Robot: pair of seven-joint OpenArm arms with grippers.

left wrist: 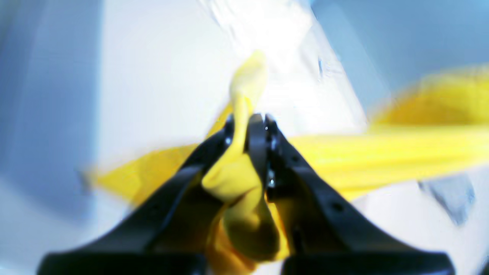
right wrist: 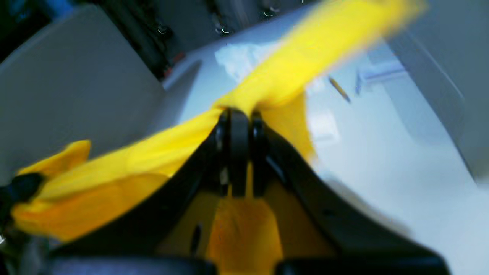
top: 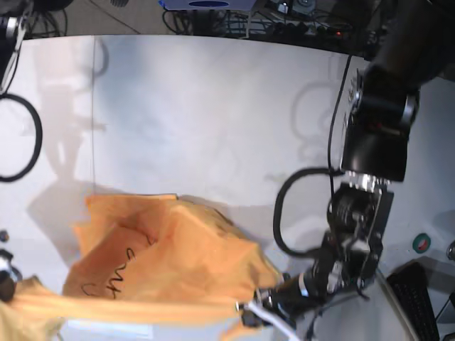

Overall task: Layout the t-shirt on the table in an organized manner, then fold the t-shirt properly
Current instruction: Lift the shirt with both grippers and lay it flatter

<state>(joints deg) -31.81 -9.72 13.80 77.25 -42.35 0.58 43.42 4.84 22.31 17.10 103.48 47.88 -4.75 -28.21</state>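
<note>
Clearly, we see the t-shirt (top: 163,263) lifted and stretched between our two arms, its lower edge pulled into a taut band across the 6 o'clock side of the base view, while the rest of the cloth hangs or drapes in loose folds toward the bench (top: 213,114); whether it touches we cannot tell. Black line markings show on the face turned to the base camera.

Left fingers (left wrist: 248,126): clenched on a bunched twist of yellow fabric, which bulges between them and runs off toward 3 o'clock in the left wrist view. Right fingers (right wrist: 238,122): likewise clenched, with cloth emerging at the tips and stretching toward 1 o'clock and 8 o'clock in the right wrist view. Both wrist views are blurred.

Handling: we judge the garment light, soft and limp; it sags wherever unsupported and will wrinkle rather than hold shape. Good holds would be two corners of one edge, such as hem or shoulders, kept apart under mild tension so that the body lies flat when lowered.
</note>
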